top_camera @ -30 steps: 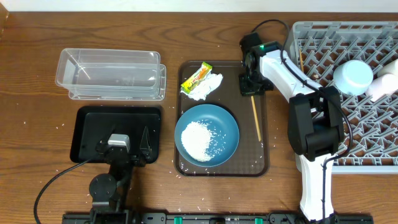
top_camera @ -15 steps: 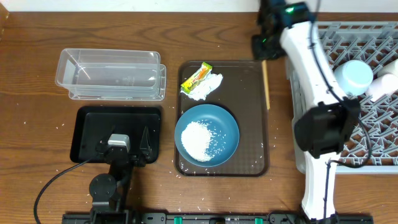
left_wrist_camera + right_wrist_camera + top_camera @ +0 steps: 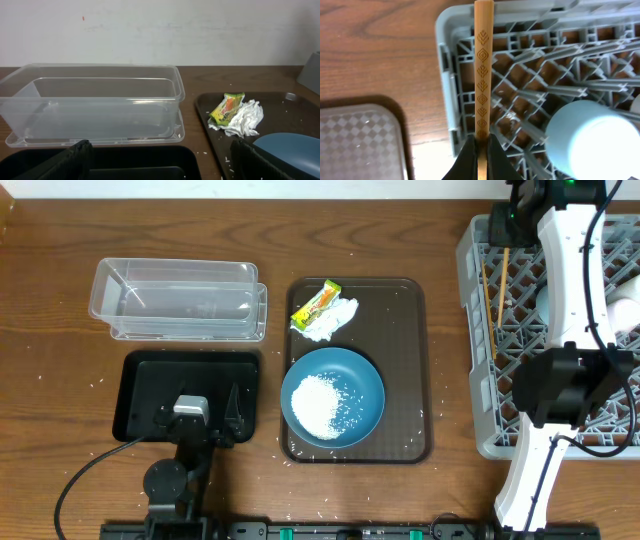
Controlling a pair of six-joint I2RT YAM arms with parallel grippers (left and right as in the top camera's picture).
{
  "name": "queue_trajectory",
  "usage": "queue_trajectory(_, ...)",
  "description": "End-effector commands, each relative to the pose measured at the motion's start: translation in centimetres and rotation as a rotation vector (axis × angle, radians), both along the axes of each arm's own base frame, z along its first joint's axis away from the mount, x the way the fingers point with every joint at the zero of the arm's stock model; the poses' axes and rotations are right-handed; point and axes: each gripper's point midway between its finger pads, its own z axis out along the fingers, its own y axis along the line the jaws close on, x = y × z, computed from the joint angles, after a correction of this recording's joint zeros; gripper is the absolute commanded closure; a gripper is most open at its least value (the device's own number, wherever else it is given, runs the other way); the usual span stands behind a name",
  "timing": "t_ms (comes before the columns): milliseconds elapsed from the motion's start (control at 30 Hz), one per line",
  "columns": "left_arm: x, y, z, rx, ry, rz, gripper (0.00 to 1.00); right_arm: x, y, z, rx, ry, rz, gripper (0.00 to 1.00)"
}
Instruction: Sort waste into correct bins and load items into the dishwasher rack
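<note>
My right gripper point(image 3: 512, 215) is shut on a wooden chopstick point(image 3: 503, 305), which hangs over the far left corner of the grey dishwasher rack point(image 3: 470, 330). In the right wrist view the patterned chopstick point(image 3: 483, 70) runs up from my pinched fingers point(image 3: 470, 155) across the rack's rim point(image 3: 447, 100). A second chopstick point(image 3: 487, 285) lies in the rack. The blue plate point(image 3: 365, 380) carries a heap of rice point(image 3: 320, 402). The wrapper point(image 3: 316, 303) lies on the white tissue point(image 3: 338, 320). My left gripper point(image 3: 205, 425) stands open over the black tray point(image 3: 135, 395), facing the clear tub point(image 3: 95, 105).
The brown serving tray point(image 3: 410, 380) holds the plate, wrapper and tissue. A light blue round dish point(image 3: 590, 140) sits in the rack near the held chopstick. Loose rice grains are scattered on the wooden table point(image 3: 60, 350). My right arm point(image 3: 575, 280) stretches across the rack.
My right gripper has carried the chopstick up off the brown tray and to the right, to above the rack's far left corner. The left arm has stayed still.
</note>
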Motion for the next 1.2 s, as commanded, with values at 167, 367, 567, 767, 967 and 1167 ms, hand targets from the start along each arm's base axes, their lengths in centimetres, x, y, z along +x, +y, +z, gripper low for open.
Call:
queue_trajectory(167, -0.1, -0.3, -1.4, 0.005, 0.041, -0.017, 0.09, 0.7, -0.1, -2.5, 0.017, 0.009, 0.031, 0.94)
queue_trajectory(367, -0.1, -0.3, -1.4, 0.005, 0.041, -0.017, 0.09, 0.0, 0.0, -5.4, 0.028, 0.065, 0.015, 0.82)
queue_trajectory(567, -0.1, -0.3, -1.4, 0.005, 0.041, -0.017, 0.09, -1.5, 0.3, -5.6, 0.047, 0.115, -0.028, 0.20)
queue_trajectory(767, -0.1, -0.3, -1.4, 0.005, 0.041, -0.017, 0.09, -3.7, 2.3, -3.8, 0.144, 0.161, -0.012, 0.21)
queue_trajectory(967, -0.1, -0.3, -1.4, 0.005, 0.041, -0.017, 0.09, -6.2, 9.5, 0.7, 0.409, 0.146, 0.186, 0.22)
queue_trajectory(1167, -0.1, -0.3, -1.4, 0.005, 0.041, -0.018, 0.09, -8.3, 16.7, 2.4, 0.541, 0.169, 0.358, 0.21)
